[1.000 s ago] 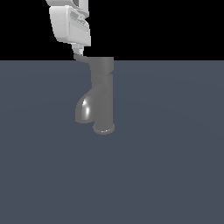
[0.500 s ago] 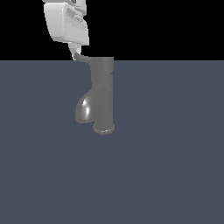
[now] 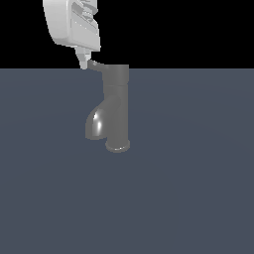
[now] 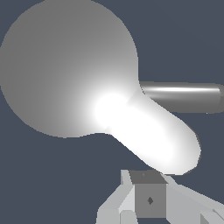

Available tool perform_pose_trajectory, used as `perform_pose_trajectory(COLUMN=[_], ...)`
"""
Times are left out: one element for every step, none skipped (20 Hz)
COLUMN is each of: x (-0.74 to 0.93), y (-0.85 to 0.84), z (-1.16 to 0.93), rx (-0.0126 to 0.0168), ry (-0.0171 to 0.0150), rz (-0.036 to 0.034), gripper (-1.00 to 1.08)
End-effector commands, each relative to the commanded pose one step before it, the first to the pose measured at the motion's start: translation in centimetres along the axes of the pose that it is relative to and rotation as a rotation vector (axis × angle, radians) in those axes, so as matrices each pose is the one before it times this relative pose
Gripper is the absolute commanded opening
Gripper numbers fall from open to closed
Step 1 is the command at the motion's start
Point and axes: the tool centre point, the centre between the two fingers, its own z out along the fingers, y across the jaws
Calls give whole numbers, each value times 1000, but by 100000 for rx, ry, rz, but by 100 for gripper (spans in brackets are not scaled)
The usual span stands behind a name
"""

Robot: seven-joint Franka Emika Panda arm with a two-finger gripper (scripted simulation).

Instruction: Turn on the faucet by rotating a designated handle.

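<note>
Comparing with a second ago, I see my end effector point(image 3: 85, 63) has slid toward the exterior view's left, but the handle's point(image 3: 115, 74) thin lever tip has not followed it, so I can't say the turn is under way. The fingertips sit beside the lever's end; whether they are spread or pressed together I cannot tell. The faucet point(image 3: 115, 111) stands upright on the tabletop point(image 3: 198, 188), unmoved.

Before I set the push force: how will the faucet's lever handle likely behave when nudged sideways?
The handle looks like rigid metal, so it should probably swivel rather than bend. Its glossy finish, with bright glare in the wrist view, suggests the hand could slip off the thin lever. The faucet stands on a round base flange, so it likely won't tip.
</note>
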Motion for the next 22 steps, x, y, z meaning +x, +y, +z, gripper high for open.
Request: perform_pose_trajectory(x=[1169, 126, 141, 130, 134, 135, 0, -1189, 507, 511, 523, 517, 529, 524, 536, 531, 542, 546, 541, 553, 557, 563], y=[746, 290, 310, 296, 301, 302, 0, -75, 130, 131, 128, 133, 130, 134, 132, 136, 133, 134, 137, 135, 135, 134], z=[-48, 20, -21, 12, 1, 1, 0, 16, -1, -2, 0, -2, -1, -2, -1, -3, -2, -2, -4, -3, -4, -5], rx=[-393, -80, 0, -66, -47, -47, 0, 251, -18, -18, -21, -18, -20, -17, -20, -17, -19, -19, -16, -18, -17, -16], ry=[378, 2, 0, 2, 2, 2, 0, -169, 8, 8, 9, 8, 10, 9, 11, 10, 12, 12, 12, 14, 16, 18], rz=[1295, -28, 0, -22, -15, -13, 0, -1858, 118, 118, 136, 118, 136, 118, 136, 118, 136, 136, 118, 136, 136, 136], gripper=[-100, -100, -100, -100, -100, -100, -100, -100, -100, -100, -100, -100, -100, -100, -100, -100, -100, -100, -100, -100, -100, -100])
